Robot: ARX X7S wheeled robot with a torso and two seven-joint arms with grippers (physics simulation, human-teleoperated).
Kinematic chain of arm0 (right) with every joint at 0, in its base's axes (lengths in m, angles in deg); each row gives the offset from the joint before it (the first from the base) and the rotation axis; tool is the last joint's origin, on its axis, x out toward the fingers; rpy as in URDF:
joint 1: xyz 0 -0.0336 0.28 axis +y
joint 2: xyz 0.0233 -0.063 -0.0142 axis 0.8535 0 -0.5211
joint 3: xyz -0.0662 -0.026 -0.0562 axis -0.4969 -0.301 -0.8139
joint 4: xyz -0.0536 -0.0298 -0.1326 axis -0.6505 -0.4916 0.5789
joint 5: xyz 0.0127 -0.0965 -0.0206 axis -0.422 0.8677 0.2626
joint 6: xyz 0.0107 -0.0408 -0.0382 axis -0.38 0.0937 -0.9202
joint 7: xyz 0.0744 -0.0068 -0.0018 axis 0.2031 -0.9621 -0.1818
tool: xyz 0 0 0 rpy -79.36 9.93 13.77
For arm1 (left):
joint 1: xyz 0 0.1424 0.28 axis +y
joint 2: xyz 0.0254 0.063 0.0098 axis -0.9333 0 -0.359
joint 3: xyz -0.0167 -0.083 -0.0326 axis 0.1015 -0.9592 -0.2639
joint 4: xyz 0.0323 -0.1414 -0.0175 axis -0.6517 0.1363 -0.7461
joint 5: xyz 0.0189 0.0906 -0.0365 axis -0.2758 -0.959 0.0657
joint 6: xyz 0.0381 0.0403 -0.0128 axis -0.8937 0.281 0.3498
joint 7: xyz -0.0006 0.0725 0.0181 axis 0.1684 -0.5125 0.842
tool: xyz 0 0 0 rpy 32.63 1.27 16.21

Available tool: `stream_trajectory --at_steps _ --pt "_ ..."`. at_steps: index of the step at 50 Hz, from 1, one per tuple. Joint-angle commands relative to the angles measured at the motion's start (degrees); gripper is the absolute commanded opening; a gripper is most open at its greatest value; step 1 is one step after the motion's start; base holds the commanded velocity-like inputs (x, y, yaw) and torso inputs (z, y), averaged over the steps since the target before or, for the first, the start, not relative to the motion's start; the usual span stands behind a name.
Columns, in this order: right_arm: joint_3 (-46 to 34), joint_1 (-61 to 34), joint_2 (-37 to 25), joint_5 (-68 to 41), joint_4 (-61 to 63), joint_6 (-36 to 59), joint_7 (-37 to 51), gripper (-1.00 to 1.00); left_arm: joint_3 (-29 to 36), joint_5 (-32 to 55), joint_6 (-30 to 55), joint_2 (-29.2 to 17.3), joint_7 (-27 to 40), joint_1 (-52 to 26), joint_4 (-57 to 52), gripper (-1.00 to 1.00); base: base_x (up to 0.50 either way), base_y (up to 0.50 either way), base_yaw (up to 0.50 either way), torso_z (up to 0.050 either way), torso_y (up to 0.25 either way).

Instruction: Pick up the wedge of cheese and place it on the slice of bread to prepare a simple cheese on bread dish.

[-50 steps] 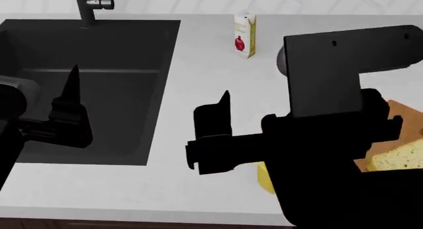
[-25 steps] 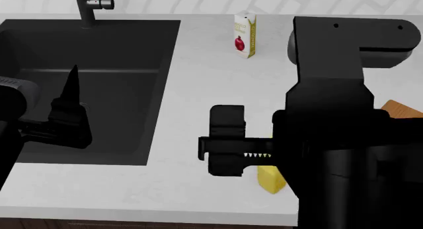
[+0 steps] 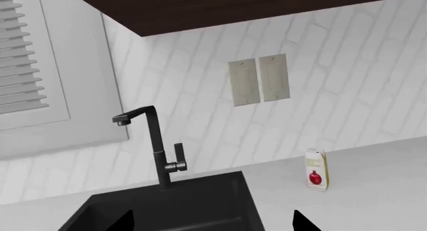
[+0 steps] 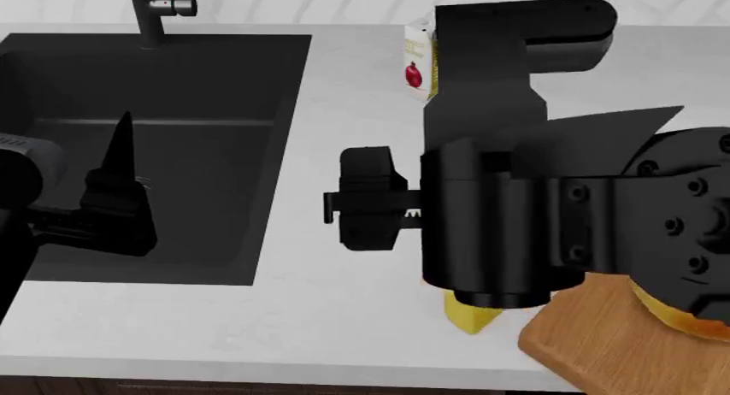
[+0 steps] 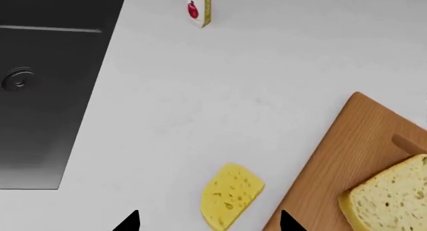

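The wedge of cheese (image 5: 230, 195) is bright yellow with small holes and lies flat on the white counter beside the wooden cutting board (image 5: 333, 156). In the head view only its tip (image 4: 468, 316) shows under my right arm. The slice of bread (image 5: 390, 198) rests on the board; in the head view just a strip of its crust (image 4: 671, 315) shows. My right gripper (image 5: 208, 222) hovers above the cheese, open and empty, and appears as a black block (image 4: 365, 198). My left gripper (image 4: 120, 168) hangs over the sink, open (image 3: 211, 223) with nothing in it.
A black sink (image 4: 149, 138) fills the left of the counter, with a black faucet (image 3: 157, 146) behind it. A small white-and-yellow carton (image 4: 418, 66) with red fruit stands at the back by the wall. The counter's front edge (image 4: 228, 365) runs close below the cheese.
My right arm has swung left and toward the back wall, and its gripper has shifted away from the front edge. The cutting board's corner now shows at the front right. The left arm has not moved.
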Motion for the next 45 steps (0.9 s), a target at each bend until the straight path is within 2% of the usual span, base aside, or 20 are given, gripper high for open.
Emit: stream_trajectory --at_steps 1,45 --pt "-4.0 0.5 3.9 5.3 -5.4 1.0 -2.7 1.00 0.0 0.3 0.0 -0.2 0.4 0.0 -0.3 1.00 0.00 0.00 0.00 0.000 0.000" --pt "-9.1 8.4 6.5 15.3 -14.6 -0.6 -13.1 1.00 -0.2 1.8 0.4 -0.6 1.5 -0.1 -0.6 1.00 0.00 0.00 0.00 0.000 0.000"
